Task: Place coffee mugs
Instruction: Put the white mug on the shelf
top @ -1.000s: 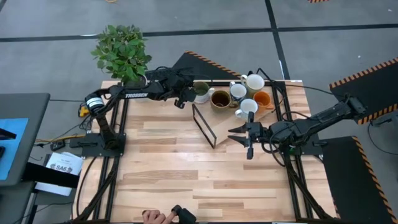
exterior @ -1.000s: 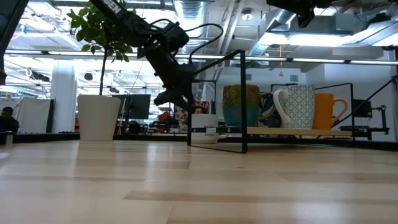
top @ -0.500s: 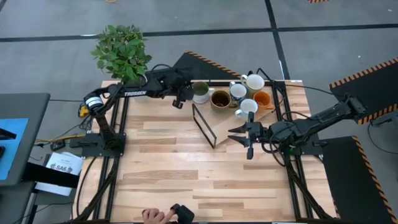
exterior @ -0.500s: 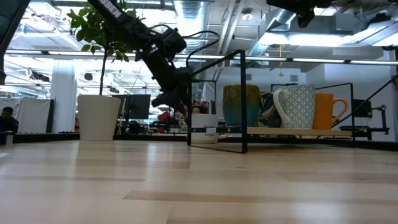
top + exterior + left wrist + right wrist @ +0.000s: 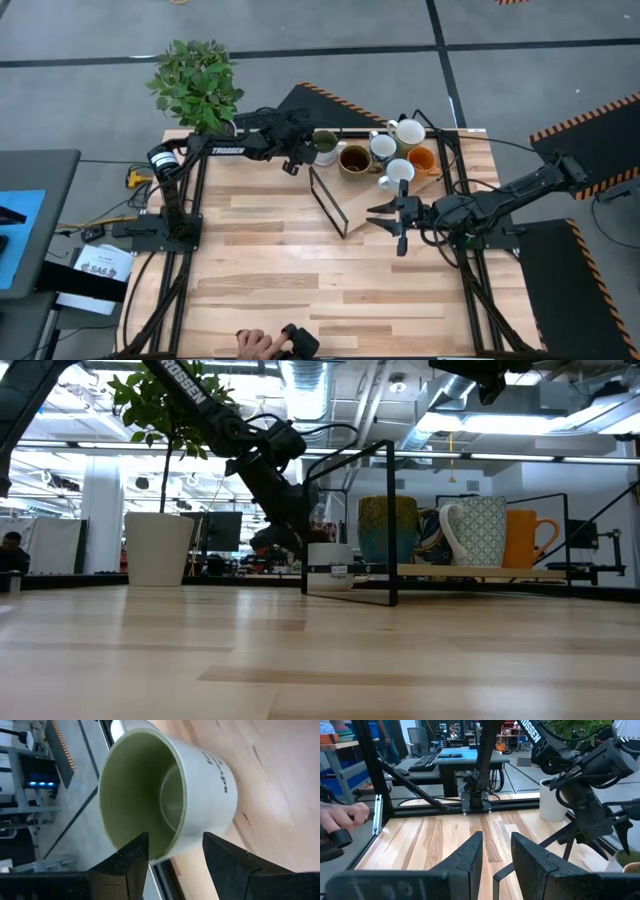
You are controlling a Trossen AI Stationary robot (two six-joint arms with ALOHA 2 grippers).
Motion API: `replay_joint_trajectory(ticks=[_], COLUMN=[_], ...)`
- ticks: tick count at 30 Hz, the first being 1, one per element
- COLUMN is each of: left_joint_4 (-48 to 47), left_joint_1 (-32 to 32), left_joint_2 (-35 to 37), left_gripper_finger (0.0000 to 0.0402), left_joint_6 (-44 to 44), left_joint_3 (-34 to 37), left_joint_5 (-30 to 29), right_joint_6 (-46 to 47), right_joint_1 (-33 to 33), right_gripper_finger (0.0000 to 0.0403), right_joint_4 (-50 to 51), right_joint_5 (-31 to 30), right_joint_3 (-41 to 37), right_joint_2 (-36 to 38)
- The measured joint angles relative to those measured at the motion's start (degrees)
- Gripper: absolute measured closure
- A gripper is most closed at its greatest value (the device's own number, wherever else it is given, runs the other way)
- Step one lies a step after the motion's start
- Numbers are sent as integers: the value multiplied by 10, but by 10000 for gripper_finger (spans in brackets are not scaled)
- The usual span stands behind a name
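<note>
The left gripper's fingers (image 5: 132, 862) are spread, 1 on each side of the near rim of the pale mug with the green inside (image 5: 165, 795). In the left wrist view the wall of the mug sits in the gap, but I cannot tell whether either finger touches it. From above, the left gripper (image 5: 296, 158) is at the far edge of the tabletop (image 5: 270, 270), just beside that mug (image 5: 323, 146), which stands upright near the thin black wire frame (image 5: 328, 203).

The right gripper (image 5: 392, 214) hangs over the middle of the tabletop, just in front of the cluster of mugs; its fingers (image 5: 465, 857) are spread and hold nothing.

The task looks well advanced. 5 mugs stand close together at the far right on a low board: a brown mug (image 5: 354, 159), 2 white or patterned mugs (image 5: 383, 146) and (image 5: 399, 174), a cream mug (image 5: 409, 131) and an orange mug (image 5: 422, 158). The green-lined mug is the 6th and sits at the left end of the group, so it seems either just set down or about to be shifted; what remains is probably only this one.

Every mug that shows its inside looks empty. The white pot (image 5: 158, 547) holds the leafy plant (image 5: 197, 82) at the far left corner. A person's hand (image 5: 255, 343) rests at the near edge.
</note>
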State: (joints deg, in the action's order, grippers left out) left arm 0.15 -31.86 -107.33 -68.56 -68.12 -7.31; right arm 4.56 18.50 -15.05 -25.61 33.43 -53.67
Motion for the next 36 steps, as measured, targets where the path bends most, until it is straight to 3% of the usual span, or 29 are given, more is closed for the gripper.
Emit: replay_joint_trajectory(ticks=[7,18,27,36], left_joint_4=[-33,-54,-83,-191], left_joint_1=[0,11,22,30], left_joint_2=[2,4,16,70], left_gripper_finger=[250,389,400,401], left_joint_6=[-11,-20,-7,30], left_joint_3=[-1,-1,1,0], left_joint_5=[-16,-9,-15,-24], right_joint_6=[0,0,0,0], right_joint_1=[0,0,0,0], right_gripper_finger=[275,275,275,275], right_joint_4=[0,0,0,0], right_joint_5=[0,0,0,0], right_joint_3=[0,0,0,0], right_joint_2=[0,0,0,0])
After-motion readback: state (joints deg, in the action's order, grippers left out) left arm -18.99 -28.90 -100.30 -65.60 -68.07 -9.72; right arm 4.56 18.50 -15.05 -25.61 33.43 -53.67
